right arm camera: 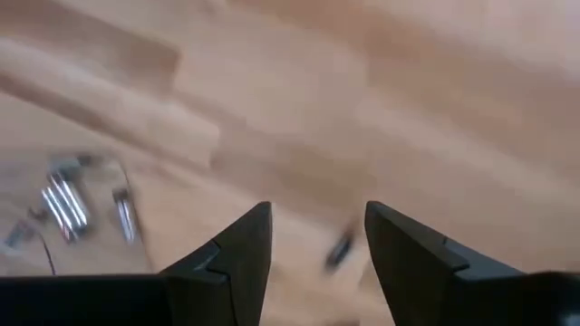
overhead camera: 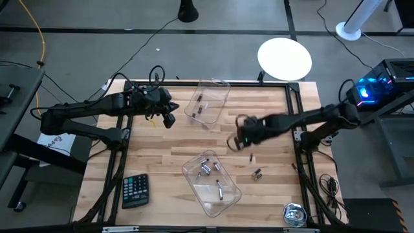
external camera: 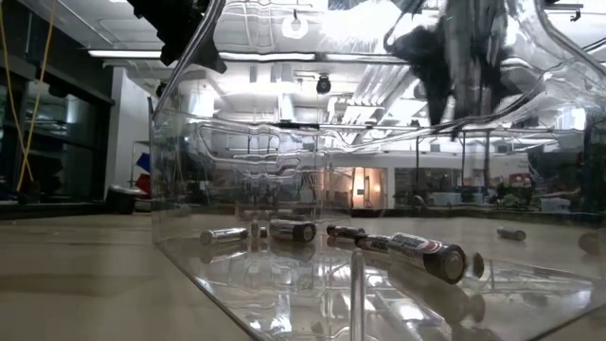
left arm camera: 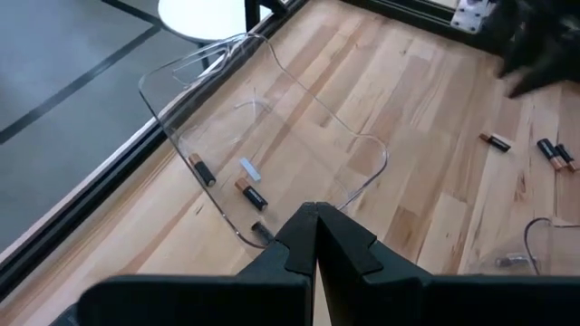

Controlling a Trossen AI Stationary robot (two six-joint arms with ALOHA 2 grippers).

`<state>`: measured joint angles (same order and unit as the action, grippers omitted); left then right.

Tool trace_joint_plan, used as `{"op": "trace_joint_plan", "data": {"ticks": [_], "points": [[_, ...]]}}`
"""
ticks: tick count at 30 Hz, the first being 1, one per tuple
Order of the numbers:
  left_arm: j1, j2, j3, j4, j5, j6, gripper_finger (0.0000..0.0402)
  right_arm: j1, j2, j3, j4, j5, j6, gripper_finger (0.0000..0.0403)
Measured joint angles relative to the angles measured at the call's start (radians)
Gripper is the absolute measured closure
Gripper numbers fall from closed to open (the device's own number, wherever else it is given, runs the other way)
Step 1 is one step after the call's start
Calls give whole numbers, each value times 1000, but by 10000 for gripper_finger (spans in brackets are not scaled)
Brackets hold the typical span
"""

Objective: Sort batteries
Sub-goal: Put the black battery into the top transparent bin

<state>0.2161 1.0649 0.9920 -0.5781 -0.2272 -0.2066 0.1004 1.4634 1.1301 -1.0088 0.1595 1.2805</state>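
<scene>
While left pincer (left arm camera: pixel 314 237) pinched empty, right pincer (right arm camera: pixel 317 237) partly open above wood table (overhead camera: pixel 272 110).

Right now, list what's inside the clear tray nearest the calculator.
The near tray holds several batteries, silvery and dark, lying flat; the low view shows about four. Reflections in its clear walls hide an exact count.

- Several batteries (overhead camera: pixel 208 167) lie flat in the clear tray at the table's 6 o'clock.
- A few dark ones (overhead camera: pixel 200 107) rest in the 12 o'clock tray.
- Loose pair (overhead camera: pixel 257 173) on wood toward 4 o'clock.
</scene>
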Motion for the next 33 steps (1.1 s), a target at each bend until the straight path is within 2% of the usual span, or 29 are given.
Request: {"op": "trace_joint_plan", "data": {"ticks": [5,11,18,26,29,33], "points": [[0,0,0,0,0,0,401,158,89,0,-4,-23,282,231],[0,0,0,0,11,1,401,215,225,0,-93,-68,499,231],[0,0,0,0,12,1,401,184,339,1,-56,-86,485,231],[0,0,0,0,13,0,401,97,395,0,0,-103,360,234],[0,0,0,-1,32,0,401,73,395,-2,19,-109,316,246],[0,0,0,-2,43,-1,401,58,384,-68,132,-170,276,273]]}}
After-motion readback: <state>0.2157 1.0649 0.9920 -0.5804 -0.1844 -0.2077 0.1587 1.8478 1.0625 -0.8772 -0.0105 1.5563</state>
